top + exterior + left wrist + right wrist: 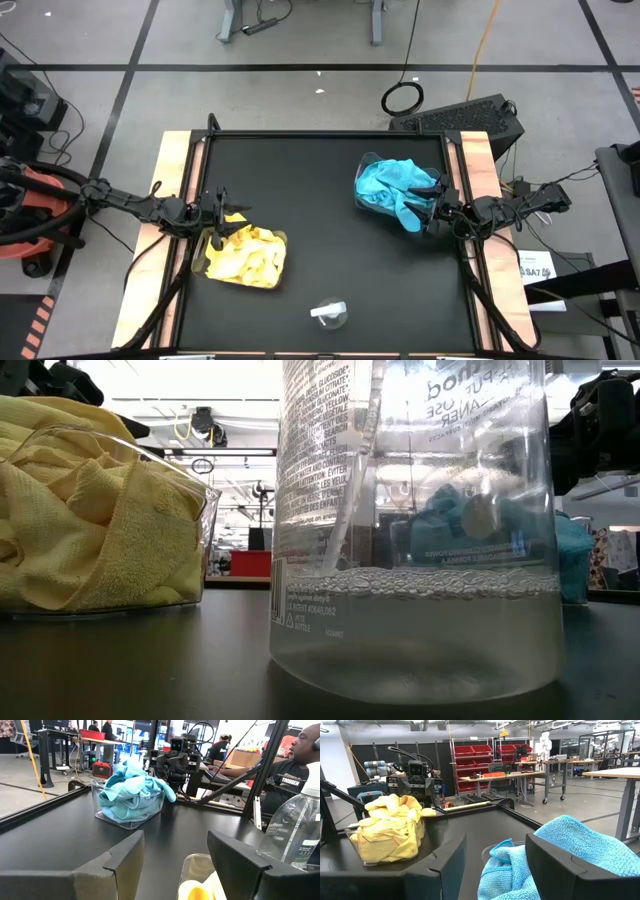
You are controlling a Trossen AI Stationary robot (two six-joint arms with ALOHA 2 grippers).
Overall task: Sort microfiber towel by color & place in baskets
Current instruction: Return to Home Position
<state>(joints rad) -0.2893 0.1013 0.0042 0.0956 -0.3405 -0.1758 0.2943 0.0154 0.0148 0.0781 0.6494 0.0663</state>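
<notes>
Done: yellow towels (245, 258) binned left of bottle (330, 314); teal towels (395, 185) binned right.
Todo: none loose seen; prob. just homing.
Jaws: L gripper (225, 222), R gripper (426, 212) wide, empty.

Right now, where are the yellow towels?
In the high view, the yellow towels are piled in the clear bin on the left side of the table, right by the left gripper, across from the blue towels.

On the table (310, 170), the left bin (206, 270) stands near the front with a heap of towels (250, 258) in it, the right bin (365, 160) stands farther back with another heap (398, 188) in it, and a bottle (330, 314) stands by the front edge, to the right of the left bin.
</notes>
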